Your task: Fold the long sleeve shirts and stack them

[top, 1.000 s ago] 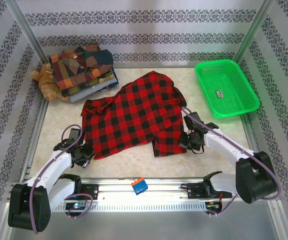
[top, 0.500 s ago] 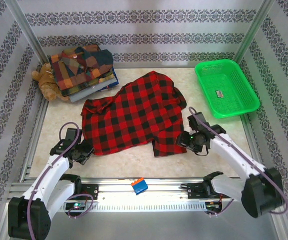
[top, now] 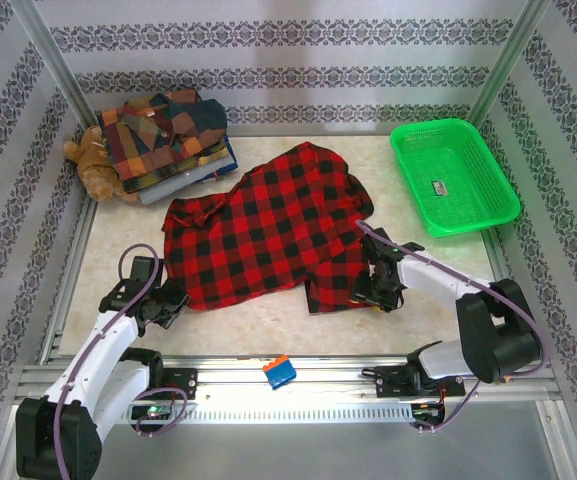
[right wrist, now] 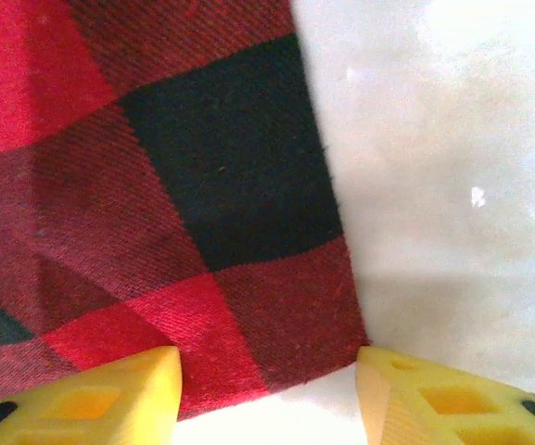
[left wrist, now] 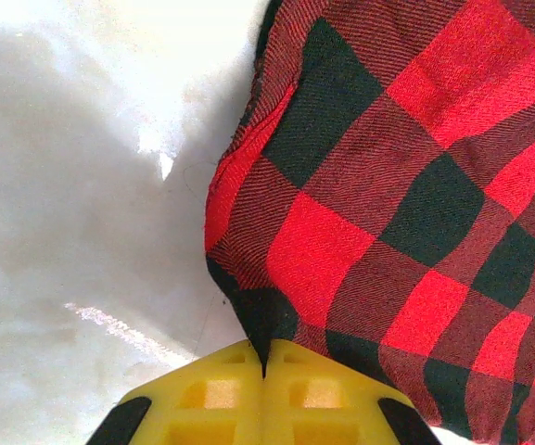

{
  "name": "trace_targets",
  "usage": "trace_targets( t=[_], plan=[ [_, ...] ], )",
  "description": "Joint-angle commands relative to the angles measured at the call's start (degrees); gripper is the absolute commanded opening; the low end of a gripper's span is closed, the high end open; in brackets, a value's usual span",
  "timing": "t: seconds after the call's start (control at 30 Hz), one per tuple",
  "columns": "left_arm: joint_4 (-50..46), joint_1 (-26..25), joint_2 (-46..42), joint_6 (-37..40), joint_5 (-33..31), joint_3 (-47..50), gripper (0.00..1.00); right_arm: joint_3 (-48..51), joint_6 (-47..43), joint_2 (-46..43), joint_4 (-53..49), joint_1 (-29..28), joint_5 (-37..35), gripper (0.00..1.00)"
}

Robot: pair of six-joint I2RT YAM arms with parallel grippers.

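Your left gripper [left wrist: 264, 360] is clenched on the near-left corner of the red-and-black shirt [top: 263, 235], with the fabric pinched between its pressed fingers. Your right gripper [right wrist: 267, 375] is at the shirt's near-right hem corner. Its fingers are spread, one over cloth and one over bare table [top: 268, 325], grasping nothing. The shirt lies spread and rumpled. Beyond its far-left edge is the folded plaid stack [top: 168, 135], with the teddy bear [top: 93, 165] alongside. Far right of the shirt is the green basket [top: 463, 165].
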State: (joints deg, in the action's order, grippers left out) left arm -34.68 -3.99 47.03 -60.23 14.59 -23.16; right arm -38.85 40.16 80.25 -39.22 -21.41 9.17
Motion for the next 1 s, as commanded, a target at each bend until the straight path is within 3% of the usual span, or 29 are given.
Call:
trace_targets(
  t=[0.0, 0.1, 0.23, 0.33, 0.57, 0.73, 0.97],
  plan=[
    [0.1, 0.5, -0.9, 1.3, 0.2, -0.2, 0.04, -1.2, -0.8, 2.1, -0.5, -0.4, -4.6, 0.50],
    [-0.2, 0.5, -1.1, 1.7, 0.1, -0.3, 0.03, -2.7, -1.2, 4.2, -1.1, -0.3, -6.4, 0.42],
    [-0.3, 0.5, -1.3, 2.1, 0.2, -0.2, 0.03, -4.0, -1.2, 5.7, -0.9, -0.3, -7.9, 0.12],
    [-0.8, 0.6, -1.6, 2.5, 0.0, -0.4, 0.03, -4.1, -0.9, 4.6, -1.0, -0.2, -7.5, 0.00],
    [-4.6, 0.6, -3.6, 3.3, 0.5, -4.0, 0.03, -4.9, -0.2, -8.6, -8.9, -0.7, -5.3, 0.00],
    [-7.0, 0.6, -4.2, 3.7, 1.2, -7.7, 0.03, -11.0, -0.3, -16.3, -14.7, -0.4, -4.5, 0.00],
    [-6.4, 2.0, 0.2, 4.9, 3.1, -12.1, 0.03, -26.6, -3.8, -9.8, -14.8, 0.4, -2.7, 0.00]
  ],
)
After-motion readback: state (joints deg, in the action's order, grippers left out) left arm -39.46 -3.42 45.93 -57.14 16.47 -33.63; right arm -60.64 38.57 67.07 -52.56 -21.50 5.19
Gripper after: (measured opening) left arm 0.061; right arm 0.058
